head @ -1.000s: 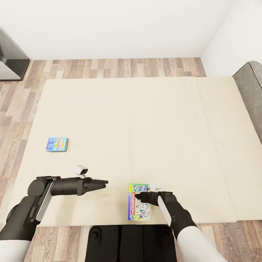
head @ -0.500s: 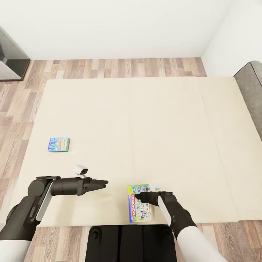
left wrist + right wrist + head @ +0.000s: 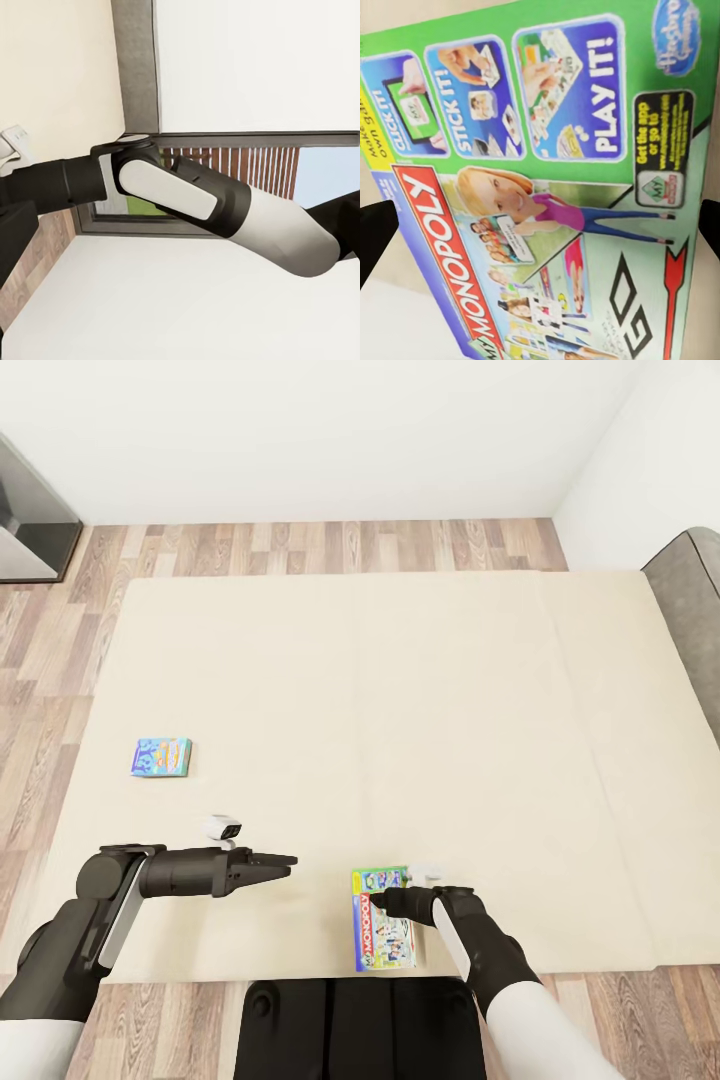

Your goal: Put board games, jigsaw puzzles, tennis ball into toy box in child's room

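Spreading across most of the head view, the cream bed carries both board games on its bare cover, well apart from each other, which suits a pick-up one at a time.

Nearest the robot lies the Monopoly box, flat and face up close to the bed's near edge. Its long axis runs roughly from the near edge toward the far side, with the green banner end pointing away from the robot. Lying that close to the edge probably puts it within easy reach of the right arm.

Right over it hangs the right gripper, aimed down at the lid; in the right wrist view the box fills the space between the two dark fingers, which stand wide apart and touch nothing, so the grasp looks not yet made.

Off to the side, the left gripper stretches level above bare bed, pinching nothing; whether its jaws are together I cannot tell.

Smallest is the blue board game, flat near the bed's left side, its long axis running crosswise.
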Motion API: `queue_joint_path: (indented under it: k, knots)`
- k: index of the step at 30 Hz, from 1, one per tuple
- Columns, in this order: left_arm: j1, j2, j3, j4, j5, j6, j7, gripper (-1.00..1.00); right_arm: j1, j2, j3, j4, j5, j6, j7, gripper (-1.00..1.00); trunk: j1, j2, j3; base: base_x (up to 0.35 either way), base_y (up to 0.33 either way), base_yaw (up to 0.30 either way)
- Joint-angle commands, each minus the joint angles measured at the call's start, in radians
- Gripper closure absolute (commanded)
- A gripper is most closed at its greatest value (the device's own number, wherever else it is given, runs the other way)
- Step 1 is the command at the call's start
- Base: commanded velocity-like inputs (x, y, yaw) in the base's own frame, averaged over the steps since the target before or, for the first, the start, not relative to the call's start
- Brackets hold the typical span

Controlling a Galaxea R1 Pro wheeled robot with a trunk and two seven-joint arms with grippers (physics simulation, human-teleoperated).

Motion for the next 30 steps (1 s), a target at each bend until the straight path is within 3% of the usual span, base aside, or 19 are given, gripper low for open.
queue_joint_path:
  k: [1,30]
  knots:
    - [0.0,0.0,0.0,0.0,0.001,0.011,-0.003,-1.0,0.0,-0.001,0.005,-0.001,-0.008,0.006,-0.003,-1.0,0.001,-0.002,-0.001,0.0,0.0,0.0]
    - [0.0,0.002,0.001,0.0,0.001,0.011,-0.004,-1.0,-0.003,0.0,0.023,-0.001,-0.011,0.088,-0.015,-1.0,0.001,-0.002,-0.001,0.0,0.0,0.0]
